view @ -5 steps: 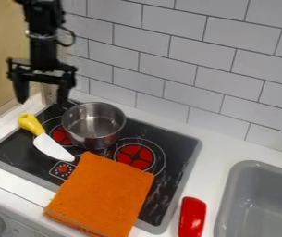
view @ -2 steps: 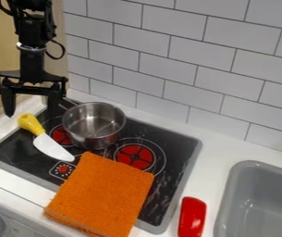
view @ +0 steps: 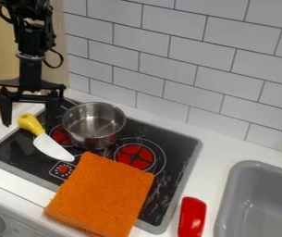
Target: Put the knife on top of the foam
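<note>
The black gripper [view: 28, 123] hangs at the left over the stove's back left corner, its two fingers spread wide with nothing between them. Just below and between the fingertips lies the yellow handle of the knife [view: 48, 142], whose white blade points toward the lower right across the stovetop. An orange foam block [view: 101, 196] lies at a slant over the stove's front edge, its upper end close to the blade tip. The knife and the foam lie apart.
A metal pot [view: 94, 125] stands on the stove [view: 174, 173], right of the knife handle. On the counter at the lower right lies a red object [view: 192, 216], beside the grey sink [view: 228, 194]. A tiled wall rises behind.
The gripper has moved left, then down toward the knife handle, staying open. The knife, foam and pot have stayed where they were.
</note>
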